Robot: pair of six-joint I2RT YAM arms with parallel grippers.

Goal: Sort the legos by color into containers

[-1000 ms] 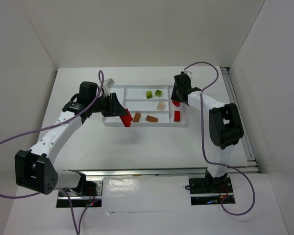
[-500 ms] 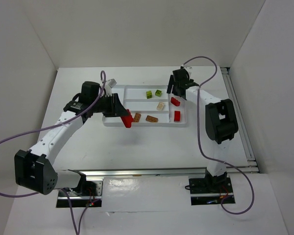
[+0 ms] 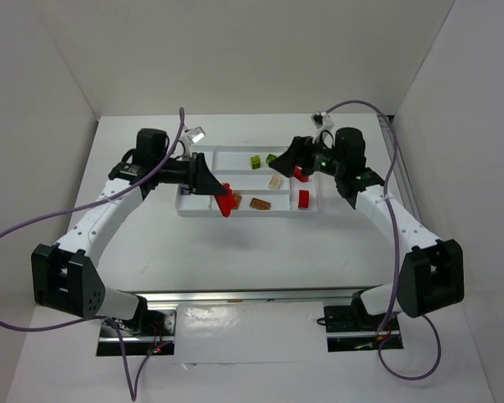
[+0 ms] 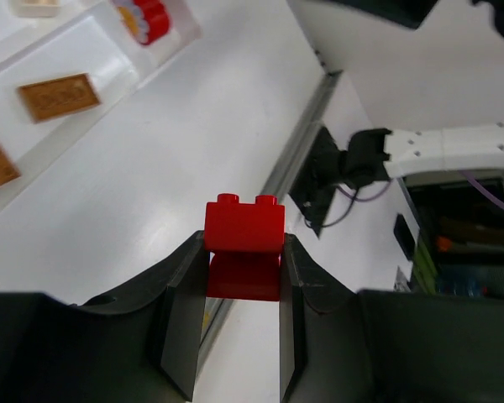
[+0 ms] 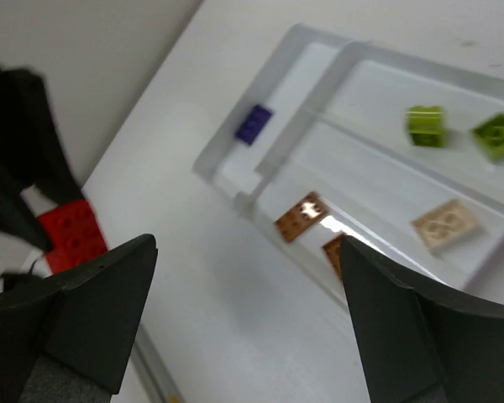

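While left gripper [image 4: 242, 252] clamps a red lego [image 4: 244, 225] over the tray [image 3: 269, 215] near rim, right gripper [image 5: 248, 252] gapes empty above it.

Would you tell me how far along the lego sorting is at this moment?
Done: green bricks, orange bricks, a purple brick and red bricks lie in separate compartments of the tray. In hand: the left gripper clamps a red brick; the right gripper is open, empty. Left: drop that brick with the reds; no other loose bricks show.
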